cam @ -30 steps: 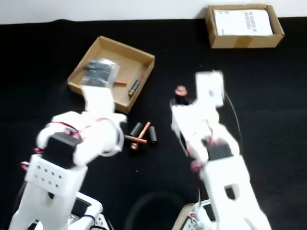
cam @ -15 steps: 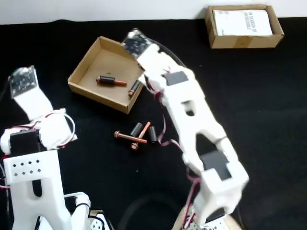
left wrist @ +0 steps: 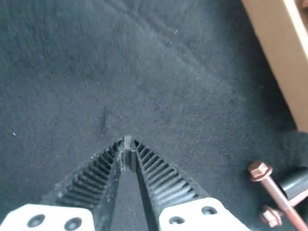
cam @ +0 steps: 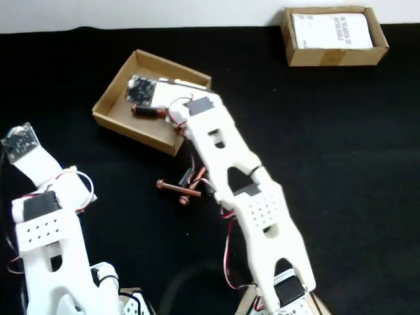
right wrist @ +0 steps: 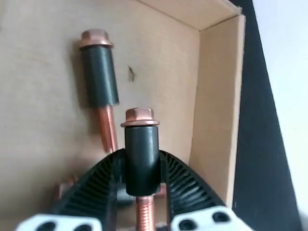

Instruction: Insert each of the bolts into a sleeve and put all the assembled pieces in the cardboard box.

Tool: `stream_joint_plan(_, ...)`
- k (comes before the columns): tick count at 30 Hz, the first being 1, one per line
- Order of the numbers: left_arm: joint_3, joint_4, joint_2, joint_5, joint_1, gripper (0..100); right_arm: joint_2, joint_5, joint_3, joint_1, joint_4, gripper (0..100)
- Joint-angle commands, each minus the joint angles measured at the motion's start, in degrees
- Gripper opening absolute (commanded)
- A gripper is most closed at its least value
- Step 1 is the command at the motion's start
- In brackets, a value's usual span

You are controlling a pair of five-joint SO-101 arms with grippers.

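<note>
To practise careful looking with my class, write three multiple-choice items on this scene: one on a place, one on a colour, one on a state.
1. Where is the right gripper? A over the loose bolts; B over the cardboard box; C over the paper-filled box.
2. What colour is the sleeve on the bolt it holds? A black; B white; C copper.
3. The left gripper has its jaws: A wide open; B shut on a bolt; C shut on nothing.
Answers: 1 B, the box's floor and wall lie behind it; 2 A, a black tube covers the copper shank; 3 C, the jaws meet over the black table.
</note>
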Motion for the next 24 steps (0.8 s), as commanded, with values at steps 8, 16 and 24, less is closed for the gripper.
stream_joint_plan(8,8.92,-7.3,-0.66,-0.18,-0.31,1,11.82,10.29,-23.34,-3.65,0.04,0.9)
stream_joint_plan(16,16.22,-16.53,-1.71,-0.26,1.89,1,12.7,9.93,-38.81,-3.82,22.9,18.5)
stream_joint_plan(24,18.59,-19.16,-2.24,-0.26,3.12,1,6.99,-12.22,-57.1,-3.3,50.77,15.6)
